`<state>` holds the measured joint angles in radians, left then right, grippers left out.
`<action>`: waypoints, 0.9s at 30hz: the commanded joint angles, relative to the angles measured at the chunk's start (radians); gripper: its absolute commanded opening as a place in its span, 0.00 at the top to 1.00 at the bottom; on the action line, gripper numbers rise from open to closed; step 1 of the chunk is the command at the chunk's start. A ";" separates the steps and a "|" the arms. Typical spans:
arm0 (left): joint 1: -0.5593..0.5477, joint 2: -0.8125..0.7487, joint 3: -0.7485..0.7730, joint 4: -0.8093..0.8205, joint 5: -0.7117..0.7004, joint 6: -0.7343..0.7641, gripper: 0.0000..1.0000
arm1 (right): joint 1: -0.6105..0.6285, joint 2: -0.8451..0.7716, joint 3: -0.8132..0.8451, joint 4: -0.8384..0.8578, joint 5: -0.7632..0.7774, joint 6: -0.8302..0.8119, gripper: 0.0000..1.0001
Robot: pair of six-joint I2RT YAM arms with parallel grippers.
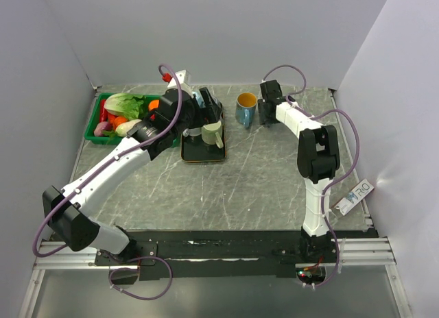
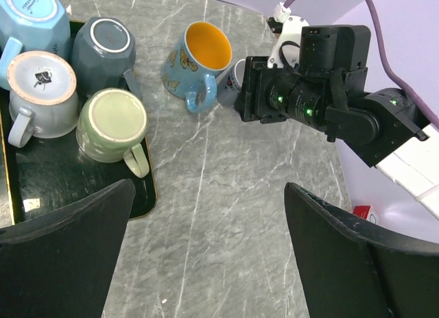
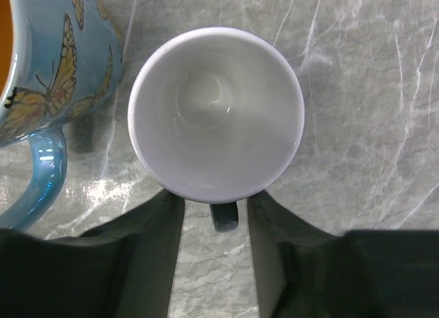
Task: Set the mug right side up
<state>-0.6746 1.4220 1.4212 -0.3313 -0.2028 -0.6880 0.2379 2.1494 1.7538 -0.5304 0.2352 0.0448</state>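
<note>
Finds the mug (image 3: 216,112) upright near the far edge of the bench (image 3: 370,126), mouth up, just beside the butterfly mug (image 3: 62,64). Looks done bar the retreat. Has the right gripper (image 3: 215,215) part open around the handle (image 3: 224,218) — bare bench showing on either side of it, so gripping nothing. Holds the left gripper (image 2: 209,188) wide open and empty, above the bench by the tray (image 2: 140,205).

Risks from here, as a judgement:
- Catching the handle with one finger on a crooked pull-back, enough to spin or tip the mug.
- Shoving it sideways into the butterfly mug, near enough to be struck by a small nudge.
- Dragging it along the bench by lifting before clearing the handle.

Calls for opening wider first, then backing straight out along the handle's line — no sideways swing. Sees little danger from the left gripper, well apart from both mugs.
</note>
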 commanded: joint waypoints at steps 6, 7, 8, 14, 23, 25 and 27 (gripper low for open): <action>0.007 0.000 0.031 -0.046 -0.018 0.010 0.04 | 0.006 -0.106 -0.046 0.043 0.001 0.052 0.28; 0.007 0.011 0.036 -0.058 -0.027 0.005 0.04 | 0.006 -0.115 -0.050 0.040 0.000 0.059 0.26; 0.007 0.017 0.041 -0.067 -0.035 0.001 0.04 | 0.006 -0.128 -0.054 0.032 -0.002 0.075 0.24; 0.007 0.075 0.042 -0.052 -0.026 -0.008 0.04 | 0.008 -0.255 -0.119 0.029 -0.002 0.095 0.00; 0.009 0.258 0.064 -0.041 -0.013 -0.093 0.04 | 0.008 -0.500 -0.198 -0.055 -0.047 0.213 0.00; 0.007 0.330 0.113 -0.066 -0.032 -0.128 0.04 | 0.009 -0.536 -0.224 -0.075 -0.051 0.253 0.00; 0.007 0.400 0.169 -0.098 -0.073 -0.148 0.04 | 0.012 -0.585 -0.255 -0.086 -0.040 0.270 0.01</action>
<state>-0.6704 1.7306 1.4822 -0.3920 -0.2157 -0.7696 0.2390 1.6596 1.5463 -0.5625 0.1890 0.2253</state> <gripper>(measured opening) 0.963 0.995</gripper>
